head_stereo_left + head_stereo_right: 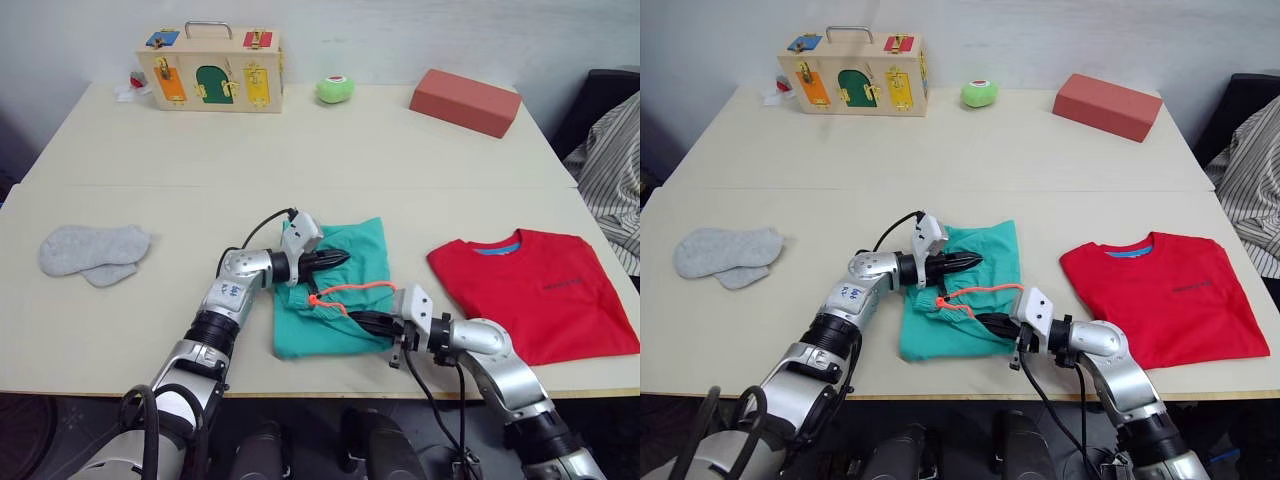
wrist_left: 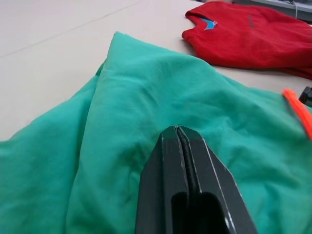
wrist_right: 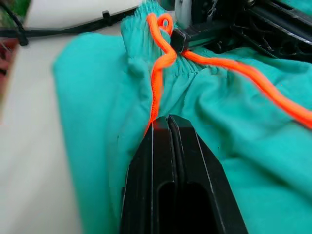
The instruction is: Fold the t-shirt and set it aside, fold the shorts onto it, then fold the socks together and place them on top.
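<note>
Two grippers on the shorts (image 1: 335, 290), near the table's (image 1: 300, 160) front edge.
Head view: shorts between socks (image 1: 92, 252) and t-shirt (image 1: 540, 290), waistband forward, open tabletop behind. Wrist views: left gripper (image 2: 179, 135) and right gripper (image 3: 168, 122) fingers pressed together; drawstring (image 3: 243, 78) crosses the cloth.

No text, number or brand can be read anywhere. The red t-shirt (image 1: 540, 290), at the right of the frame, bears a small dark chest print, too small to make out. The left arm's silver forearm shell (image 1: 230, 290), left of centre, carries small blue markings, also illegible.
</note>
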### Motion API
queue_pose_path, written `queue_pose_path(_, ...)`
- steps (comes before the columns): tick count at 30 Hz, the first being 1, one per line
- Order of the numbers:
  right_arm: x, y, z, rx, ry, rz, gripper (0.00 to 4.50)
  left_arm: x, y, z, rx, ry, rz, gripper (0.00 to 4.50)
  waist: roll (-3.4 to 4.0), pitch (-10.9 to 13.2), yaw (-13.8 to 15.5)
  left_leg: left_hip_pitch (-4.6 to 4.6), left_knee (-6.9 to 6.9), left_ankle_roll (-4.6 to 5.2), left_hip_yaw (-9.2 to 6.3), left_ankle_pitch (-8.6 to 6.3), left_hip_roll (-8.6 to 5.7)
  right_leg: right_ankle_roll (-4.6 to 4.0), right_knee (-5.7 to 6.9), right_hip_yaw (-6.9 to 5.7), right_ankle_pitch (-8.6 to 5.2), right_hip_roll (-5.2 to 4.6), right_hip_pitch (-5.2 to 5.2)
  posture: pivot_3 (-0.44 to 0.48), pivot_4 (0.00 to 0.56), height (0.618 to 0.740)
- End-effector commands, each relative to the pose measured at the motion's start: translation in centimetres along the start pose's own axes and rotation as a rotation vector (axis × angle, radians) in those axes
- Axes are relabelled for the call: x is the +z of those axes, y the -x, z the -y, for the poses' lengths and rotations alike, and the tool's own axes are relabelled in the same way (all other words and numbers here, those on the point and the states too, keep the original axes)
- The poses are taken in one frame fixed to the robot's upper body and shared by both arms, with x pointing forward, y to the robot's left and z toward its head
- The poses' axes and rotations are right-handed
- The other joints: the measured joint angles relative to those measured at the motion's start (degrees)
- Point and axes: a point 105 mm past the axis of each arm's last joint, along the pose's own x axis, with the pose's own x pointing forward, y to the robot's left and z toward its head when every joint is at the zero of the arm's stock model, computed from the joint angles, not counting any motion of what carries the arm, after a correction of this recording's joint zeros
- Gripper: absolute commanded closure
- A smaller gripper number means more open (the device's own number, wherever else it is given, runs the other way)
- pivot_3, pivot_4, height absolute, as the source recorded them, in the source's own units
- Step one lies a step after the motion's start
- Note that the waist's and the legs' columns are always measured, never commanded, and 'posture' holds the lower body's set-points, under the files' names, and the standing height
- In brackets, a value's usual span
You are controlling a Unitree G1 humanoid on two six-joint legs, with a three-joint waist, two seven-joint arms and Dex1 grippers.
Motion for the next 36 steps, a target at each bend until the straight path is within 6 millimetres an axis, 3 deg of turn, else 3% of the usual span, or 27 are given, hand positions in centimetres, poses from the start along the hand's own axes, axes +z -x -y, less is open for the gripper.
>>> queue_pose_path(1,4.2,2.5,1.3,-0.061,-0.126,0.119,4.46,1.1,2.8,1.0,-0.096,-0.042,0.099,4.50,0.01,0.01,-0.23,0.00,-0.01,-0.03,-0.01,0.02,0.02,-0.05,0.01,-0.01,0.03,0.01,-0.01,0.000,0.150,0.740)
queue_pose_path(3,5.4,3.8,1.6,-0.056,-0.226,0.121,4.31,2.3,4.1,1.4,-0.139,-0.079,0.141,4.50,0.01,0.01,-0.19,-0.05,-0.02,-0.06,-0.08,0.05,0.04,-0.10,0.03,-0.05,0.06,-0.01,-0.03,0.000,0.150,0.740)
queue_pose_path(6,6.5,5.6,3.0,-0.066,-0.379,0.092,3.53,3.0,5.7,1.8,-0.183,-0.119,0.139,4.50,0.01,0.01,0.17,-0.09,0.00,-0.02,-0.14,0.05,0.04,-0.13,-0.01,-0.09,0.07,-0.03,-0.03,0.000,0.150,0.740)
queue_pose_path(10,4.8,6.5,5.0,-0.121,-0.600,-0.082,2.19,2.7,6.4,2.1,-0.186,-0.139,0.113,4.50,0.02,0.01,0.46,-0.09,-0.01,0.31,-0.13,-0.08,0.00,-0.15,-0.05,-0.09,0.08,-0.09,-0.02,0.000,0.150,0.740)
queue_pose_path(16,2.8,4.3,5.2,-0.089,-0.871,-0.241,0.05,1.8,7.2,2.3,-0.166,-0.144,0.079,4.50,0.01,0.01,0.26,-0.28,0.02,0.14,-0.09,0.02,0.00,-0.15,-0.11,-0.14,0.08,-0.09,-0.14,0.000,0.150,0.740)
queue_pose_path(17,2.7,3.7,4.9,-0.079,-0.884,-0.255,0.02,1.5,7.4,2.3,-0.164,-0.145,0.066,4.50,0.02,0.01,0.22,-0.29,0.02,0.13,-0.08,0.03,0.00,-0.15,-0.11,-0.13,0.08,-0.08,-0.14,0.000,0.150,0.740)
queue_pose_path(23,3.0,-0.2,3.9,-0.010,-0.949,-0.245,0.02,-0.3,8.3,2.3,-0.128,-0.116,0.032,4.50,0.03,0.01,0.15,-0.29,0.02,0.12,-0.06,0.04,0.01,-0.14,-0.08,-0.13,0.09,-0.07,-0.15,0.000,0.150,0.740)
queue_pose_path(27,2.7,-1.8,4.5,-0.067,-0.932,-0.222,1.14,-0.6,8.1,2.4,-0.116,-0.103,0.043,4.50,0.03,0.00,0.14,-0.29,0.01,0.12,-0.07,0.04,0.01,-0.14,-0.06,-0.13,0.09,-0.08,-0.16,0.000,0.150,0.740)
queue_pose_path(29,2.5,-1.8,4.9,-0.101,-0.931,-0.208,1.92,-0.7,8.1,2.4,-0.107,-0.097,0.053,4.50,0.04,0.00,0.22,-0.29,0.01,0.12,-0.07,0.04,-0.01,-0.13,-0.07,-0.13,0.09,-0.09,-0.16,0.000,0.150,0.740)
queue_pose_path(33,2.5,-1.1,5.4,-0.144,-0.909,-0.195,3.34,-0.9,8.1,2.5,-0.097,-0.097,0.061,4.50,0.04,0.00,0.16,-0.33,0.01,0.14,-0.06,0.03,-0.03,-0.11,-0.09,-0.12,0.11,-0.10,-0.16,0.000,0.150,0.740)
queue_pose_path(36,4.4,0.5,5.4,-0.122,-0.838,-0.158,4.41,-0.1,8.2,2.8,-0.107,-0.109,0.115,4.50,0.04,0.01,0.16,-0.33,-0.01,0.14,-0.06,0.03,-0.02,-0.11,-0.10,-0.13,0.10,-0.09,-0.18,0.000,0.150,0.740)
